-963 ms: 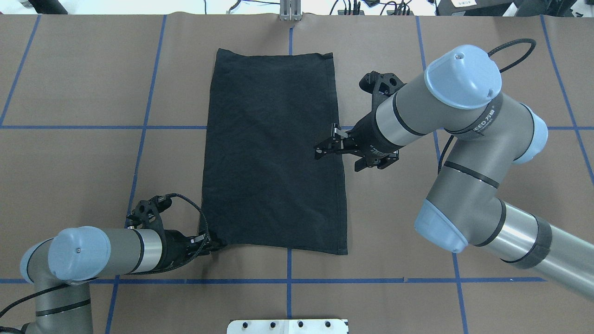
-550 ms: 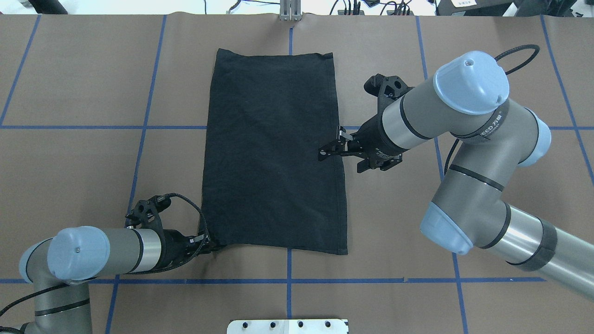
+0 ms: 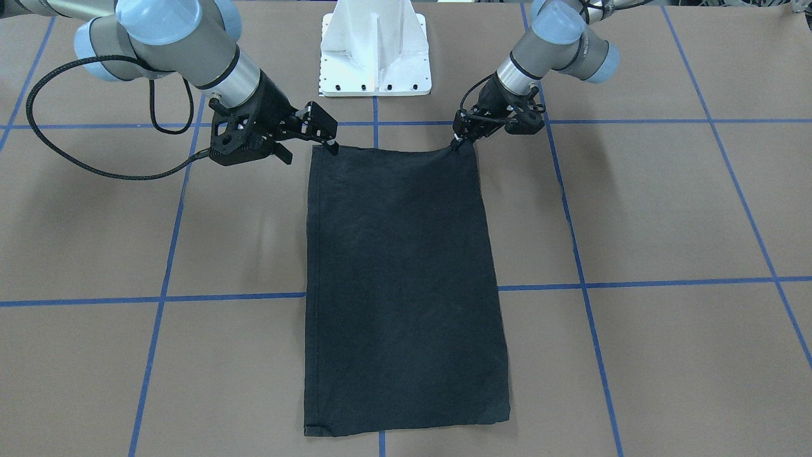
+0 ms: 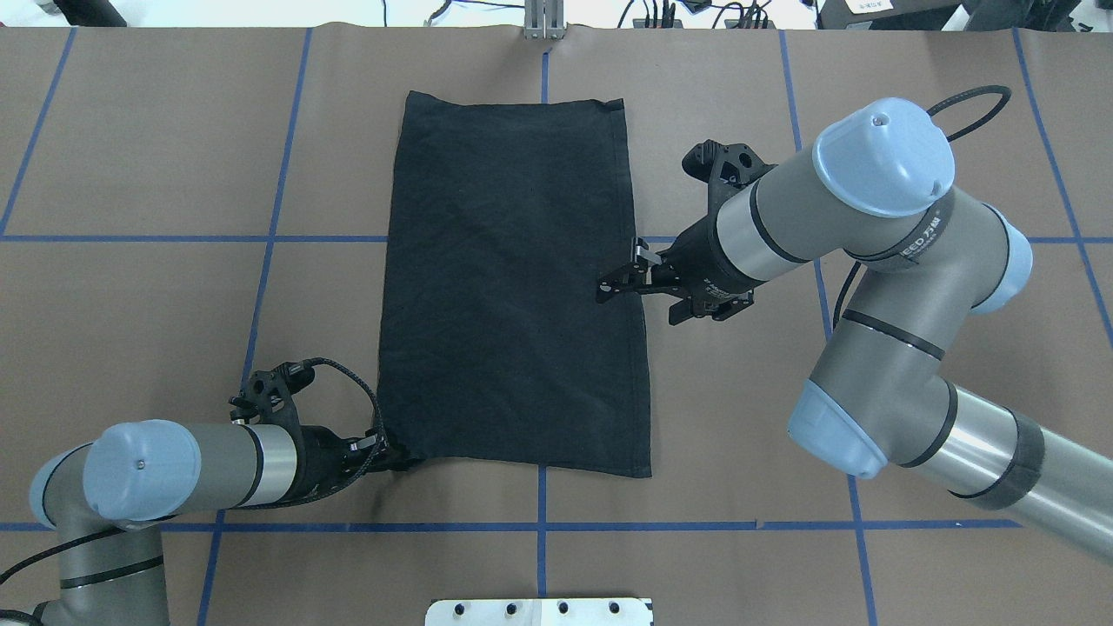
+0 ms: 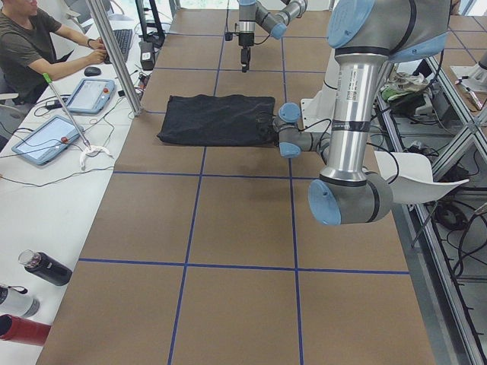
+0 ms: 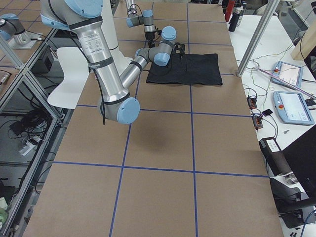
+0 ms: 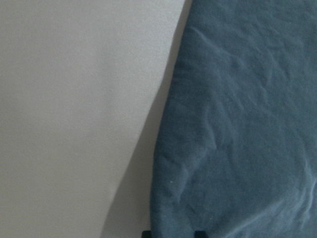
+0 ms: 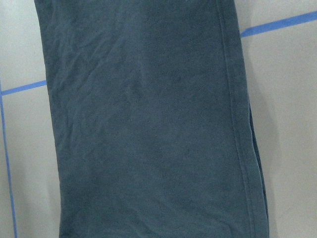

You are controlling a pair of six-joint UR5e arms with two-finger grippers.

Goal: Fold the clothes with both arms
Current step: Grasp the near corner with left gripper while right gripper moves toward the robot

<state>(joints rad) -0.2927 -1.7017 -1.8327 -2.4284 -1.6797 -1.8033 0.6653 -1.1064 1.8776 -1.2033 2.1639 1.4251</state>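
Now, step: by my reading, a lengthwise fold is being set up, with one near corner about to be taken and the other not yet.
T-shirt [image 4: 513, 287]: lies flat at mid-counter, already narrowed to a long strip running away from the robot; plain black, no print showing.
Left gripper [image 4: 389, 456]: low at the strip's near corner on the robot's left, jaws narrow and still closing on that corner; its wrist view shows cloth between two dark tips at the bottom of the picture.
Right gripper [image 4: 620, 273]: jaws wide, holding nothing, hanging over the strip's edge on the robot's right and clear of the cloth; the views disagree on how far along that edge.
Next move: probably bring the right gripper down to the matching near corner, nip all layers, then lift both corners level and carry them to the far end.
Cloth: soft matte knit, faintly creased, limp; layers may slide apart if only the top one is caught.
Edge: a stitched hem [image 8: 237, 124] runs along one long side.
Shape: tall rectangle, slightly wider at the near end.
Counter [image 4: 174, 304]: dull brown paper-like covering, gridded with blue tape lines [image 4: 130, 237].
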